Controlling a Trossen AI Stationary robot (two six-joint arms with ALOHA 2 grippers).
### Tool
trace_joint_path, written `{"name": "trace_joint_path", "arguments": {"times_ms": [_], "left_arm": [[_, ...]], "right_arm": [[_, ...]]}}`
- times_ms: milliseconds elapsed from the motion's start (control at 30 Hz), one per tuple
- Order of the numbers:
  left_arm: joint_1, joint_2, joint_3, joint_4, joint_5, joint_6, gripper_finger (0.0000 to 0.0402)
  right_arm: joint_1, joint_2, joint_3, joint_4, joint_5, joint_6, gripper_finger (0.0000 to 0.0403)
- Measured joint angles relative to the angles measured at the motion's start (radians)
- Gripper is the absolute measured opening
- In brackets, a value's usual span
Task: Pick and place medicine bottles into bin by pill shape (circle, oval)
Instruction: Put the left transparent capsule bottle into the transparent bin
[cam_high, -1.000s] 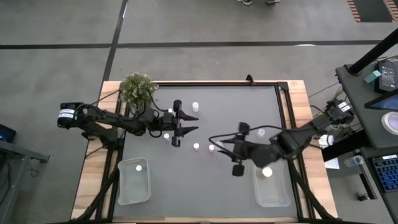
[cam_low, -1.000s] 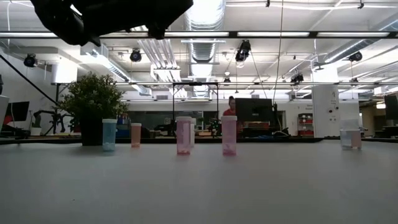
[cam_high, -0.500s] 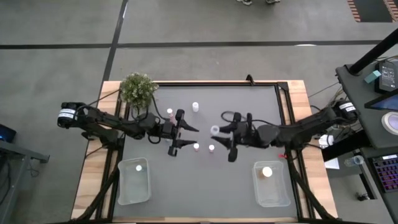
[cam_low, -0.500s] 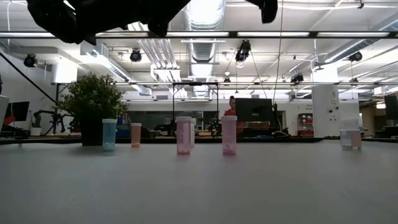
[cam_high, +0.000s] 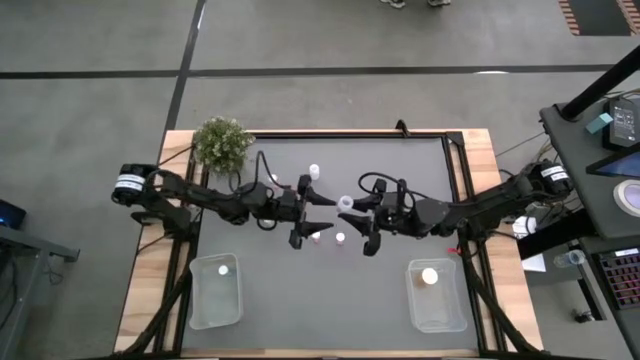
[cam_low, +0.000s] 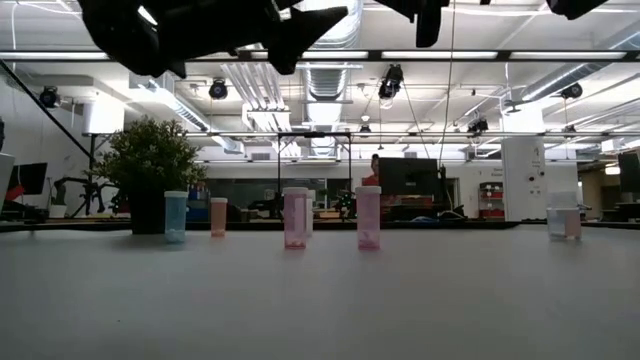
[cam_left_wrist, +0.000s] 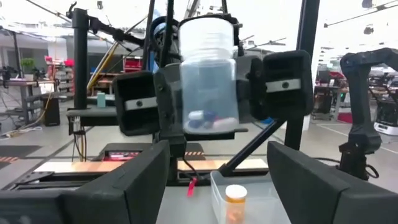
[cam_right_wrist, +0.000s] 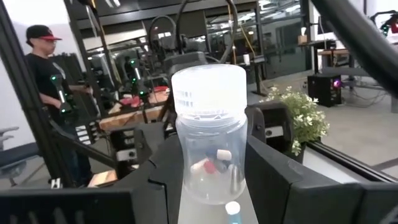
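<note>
1. Right claw (cam_high: 352, 218) holds a clear bottle (cam_right_wrist: 210, 144) above mid-table (cam_high: 400, 170), its fingers clamped on the sides.
2. Left claw (cam_high: 318, 213) faces it, wide open, empty.

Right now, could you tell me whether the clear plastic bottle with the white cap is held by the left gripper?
No, the clear plastic bottle with the white cap sits between the right gripper's fingers, while the left gripper stands open, apart from it.

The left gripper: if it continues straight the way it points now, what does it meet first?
Probably the clear bottle held up by the right gripper. It sits directly ahead of the open left gripper, between that gripper's fingers' line; how far apart they are is unclear.
</note>
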Motion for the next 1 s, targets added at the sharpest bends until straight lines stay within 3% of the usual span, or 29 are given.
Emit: {"name": "trace_joint_path", "arguments": {"times_ms": [700,1000], "left_arm": [[0.002,0.045,0.076,-0.009,0.003,0.005,0.0248],[0.004,0.045,0.076,-0.009,-0.003,0.01,0.018]], "right_arm": [[0.0,0.002,0.0,-0.004,0.0,0.0,0.0127],[0.0,0.002,0.0,-0.003,0.0,0.0,0.0127]]}}
